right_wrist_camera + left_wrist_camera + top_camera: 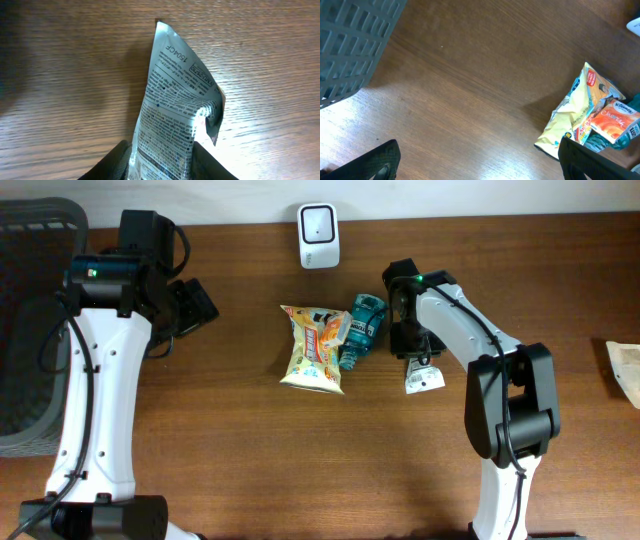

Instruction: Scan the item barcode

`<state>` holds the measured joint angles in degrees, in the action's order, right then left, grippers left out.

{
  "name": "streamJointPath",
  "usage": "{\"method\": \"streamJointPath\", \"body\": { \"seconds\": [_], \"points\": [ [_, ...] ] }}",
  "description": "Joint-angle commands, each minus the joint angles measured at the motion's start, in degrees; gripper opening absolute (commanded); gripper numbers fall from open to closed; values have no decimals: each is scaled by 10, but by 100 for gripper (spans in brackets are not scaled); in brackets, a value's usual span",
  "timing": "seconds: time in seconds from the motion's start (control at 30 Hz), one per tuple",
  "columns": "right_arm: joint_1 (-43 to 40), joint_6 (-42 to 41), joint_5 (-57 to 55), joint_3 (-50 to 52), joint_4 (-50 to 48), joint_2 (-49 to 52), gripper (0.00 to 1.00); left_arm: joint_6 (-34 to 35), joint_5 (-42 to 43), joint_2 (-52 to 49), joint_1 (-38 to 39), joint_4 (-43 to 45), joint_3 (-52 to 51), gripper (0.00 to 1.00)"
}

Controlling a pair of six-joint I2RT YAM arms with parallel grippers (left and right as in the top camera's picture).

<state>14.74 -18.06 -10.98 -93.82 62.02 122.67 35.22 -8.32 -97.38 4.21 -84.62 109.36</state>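
Observation:
A silver packet (175,90) covered in small print stands between the fingers of my right gripper (162,157), which is shut on its lower end. Its upper corner is folded over. I cannot make out a barcode on the side that shows. In the overhead view the packet (423,378) hangs just below the right gripper (412,352), right of centre. A white scanner (318,235) stands at the table's back edge. My left gripper (480,165) is open over bare wood with nothing between its fingers, and sits at the upper left (192,308).
A yellow snack bag (313,350) and a teal bottle (362,328) lie mid-table, left of the right gripper. An orange tissue pack (612,122) rests on the bag. A grey basket (30,330) fills the left edge. A pale bag (625,370) lies at the right edge.

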Motion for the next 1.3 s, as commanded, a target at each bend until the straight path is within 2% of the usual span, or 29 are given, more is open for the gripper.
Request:
{"method": "streamJointPath", "body": {
  "seconds": [0.0,0.1,0.2,0.53,0.67,0.9,1.07,1.17,1.27],
  "points": [
    [3,-9,24,-12,3,-4,39,6,0,3,0,-1,1,99],
    [3,-9,-7,-12,9,-4,54,6,0,3,0,-1,1,99],
    [3,-8,-47,-7,16,-4,57,6,0,3,0,-1,1,99],
    [30,-9,-55,38,-24,-4,57,6,0,3,0,-1,1,99],
    [48,-25,-104,50,-35,-4,57,6,0,3,0,-1,1,99],
    [47,-26,-122,65,-40,-4,56,6,0,3,0,-1,1,99],
    [46,-54,-177,86,-41,-4,51,6,0,3,0,-1,1,99],
    [47,-54,-180,91,-42,-4,51,6,0,3,0,-1,1,99],
    [47,-54,-180,88,-44,-4,46,6,0,3,0,-1,1,99]
  ]
}}
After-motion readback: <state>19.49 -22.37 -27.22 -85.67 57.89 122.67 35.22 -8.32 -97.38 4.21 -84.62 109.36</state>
